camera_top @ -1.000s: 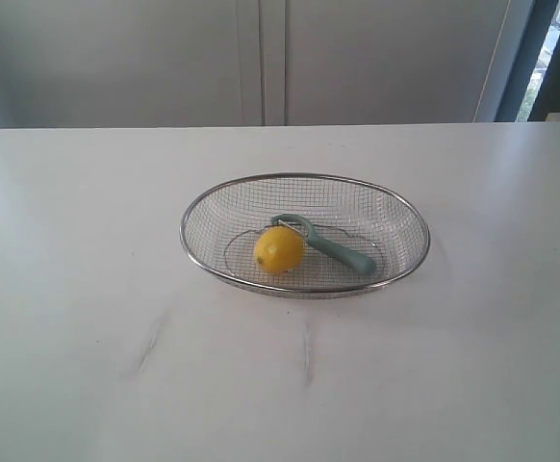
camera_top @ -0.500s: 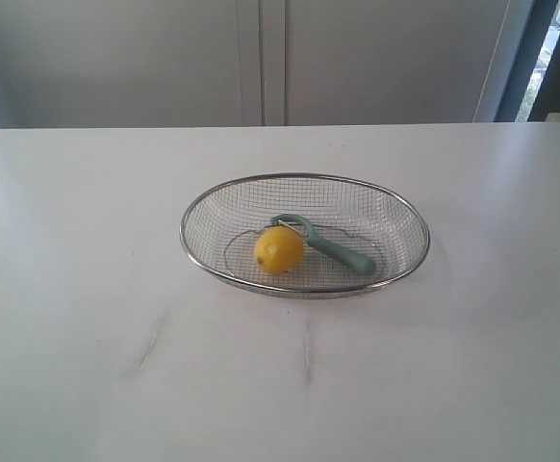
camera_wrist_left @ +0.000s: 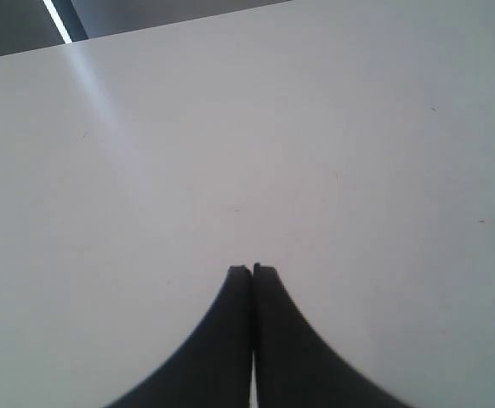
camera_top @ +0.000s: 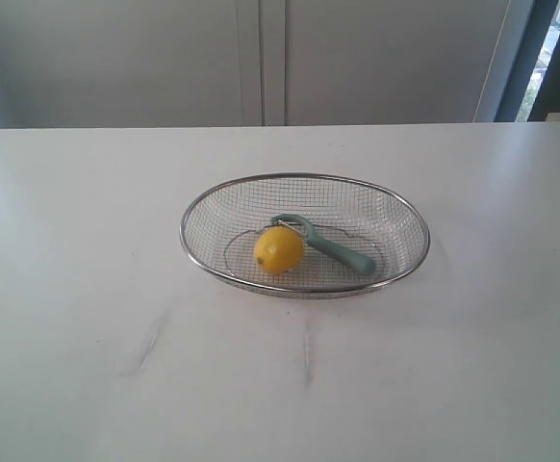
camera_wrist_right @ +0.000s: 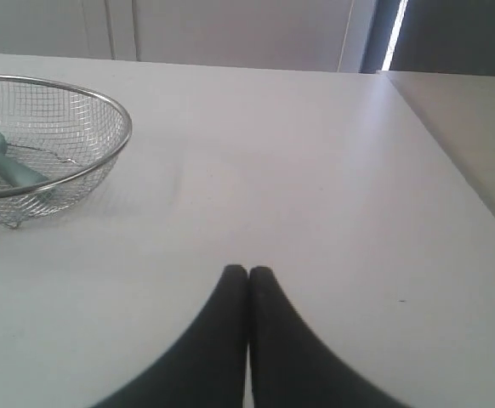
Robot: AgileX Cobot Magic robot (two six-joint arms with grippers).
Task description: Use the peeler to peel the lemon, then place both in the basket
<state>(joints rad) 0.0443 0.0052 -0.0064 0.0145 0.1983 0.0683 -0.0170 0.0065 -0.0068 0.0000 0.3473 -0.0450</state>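
The silver wire-mesh basket (camera_top: 400,217) stands in the middle of the white table. Inside it lies the yellow lemon (camera_top: 279,250), and the teal-handled peeler (camera_top: 333,247) rests right behind it, its head next to the lemon. No arm shows in the exterior view. My left gripper (camera_wrist_left: 253,269) is shut and empty over bare tabletop. My right gripper (camera_wrist_right: 248,270) is shut and empty too, well apart from the basket (camera_wrist_right: 122,140), whose rim and the peeler handle (camera_wrist_right: 9,168) show at the edge of the right wrist view.
The white table (camera_top: 88,318) has faint scuff marks in front of the basket. Grey cabinet doors (camera_top: 261,58) stand behind the table. The table's edge (camera_wrist_right: 435,144) runs past the right gripper's far side.
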